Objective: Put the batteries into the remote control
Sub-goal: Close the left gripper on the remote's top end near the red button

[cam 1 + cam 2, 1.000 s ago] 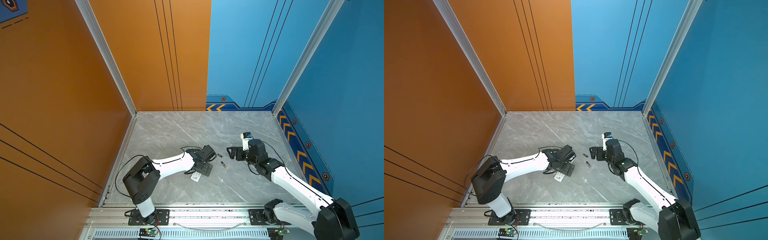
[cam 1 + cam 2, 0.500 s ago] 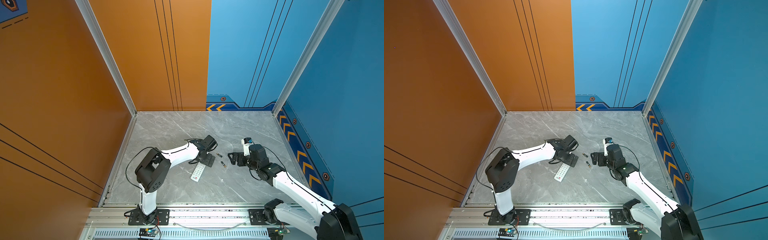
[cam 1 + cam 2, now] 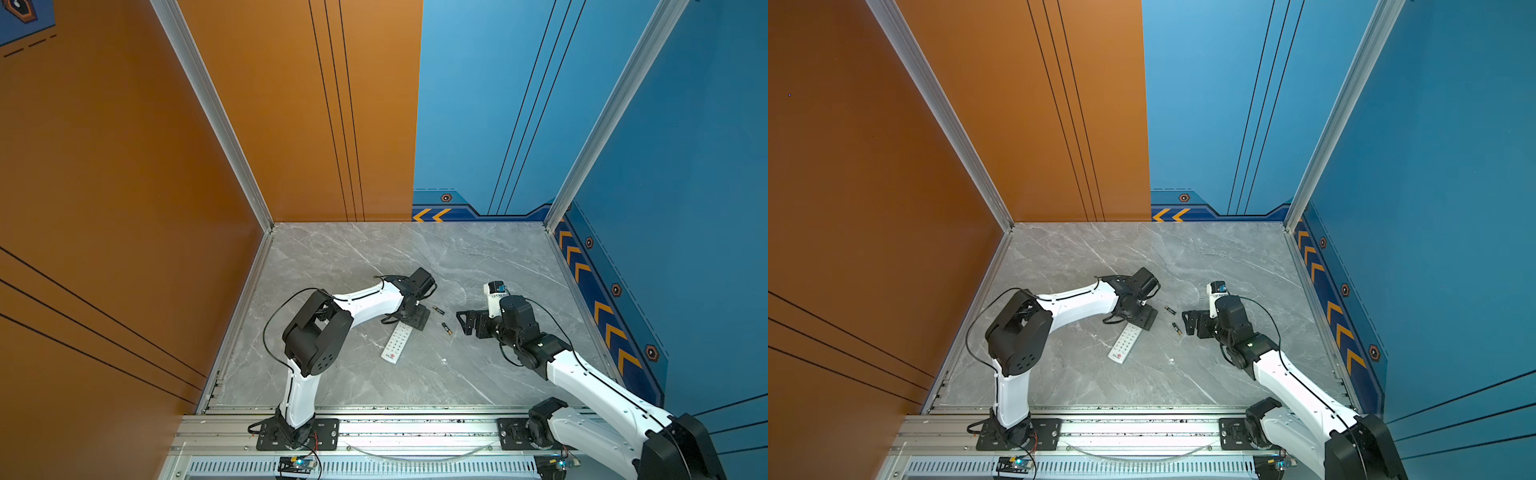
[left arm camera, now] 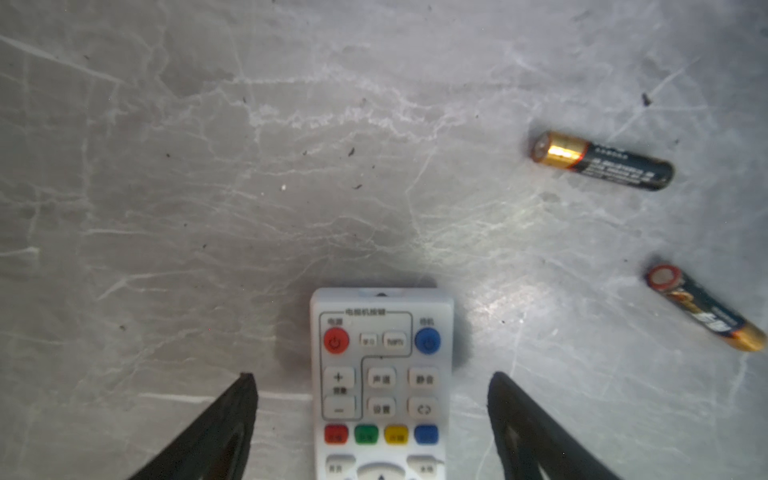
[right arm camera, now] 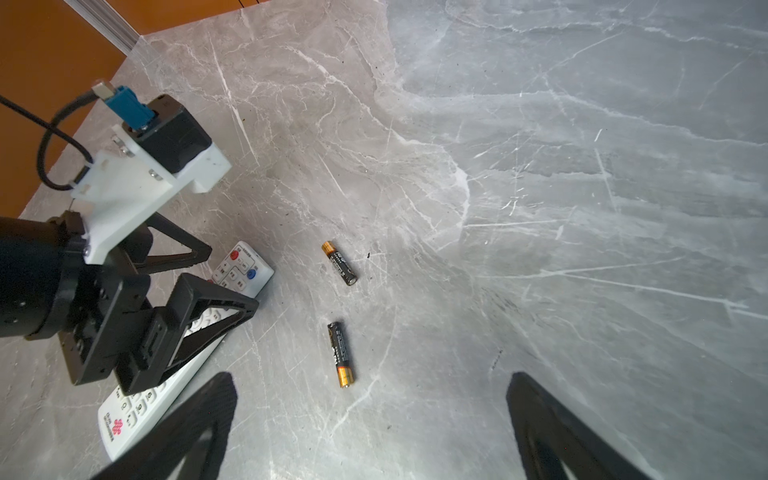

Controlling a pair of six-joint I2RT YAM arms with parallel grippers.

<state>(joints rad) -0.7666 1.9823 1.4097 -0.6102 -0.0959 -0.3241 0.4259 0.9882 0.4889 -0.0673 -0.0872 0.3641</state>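
Observation:
The white remote control (image 3: 397,343) (image 3: 1124,344) lies buttons up on the grey marble floor, its red logo toward the front. My left gripper (image 3: 409,322) (image 4: 372,376) is open and straddles its far end (image 4: 380,386), with a gap on each side. Two black and gold batteries lie just right of it, one farther back (image 3: 438,309) (image 4: 602,161) (image 5: 338,263) and one nearer (image 3: 446,328) (image 4: 706,307) (image 5: 340,353). My right gripper (image 3: 464,322) (image 5: 370,376) is open and empty, close to the right of the nearer battery.
An orange wall (image 3: 124,208) bounds the floor on the left and blue walls (image 3: 685,208) on the right and back. An aluminium rail (image 3: 415,428) with both arm bases runs along the front edge.
My left gripper has slid along the remote toward its far end, uncovering most of it, and that arm's elbow has moved toward the back. My right gripper has shifted a little toward the front, near the batteries.

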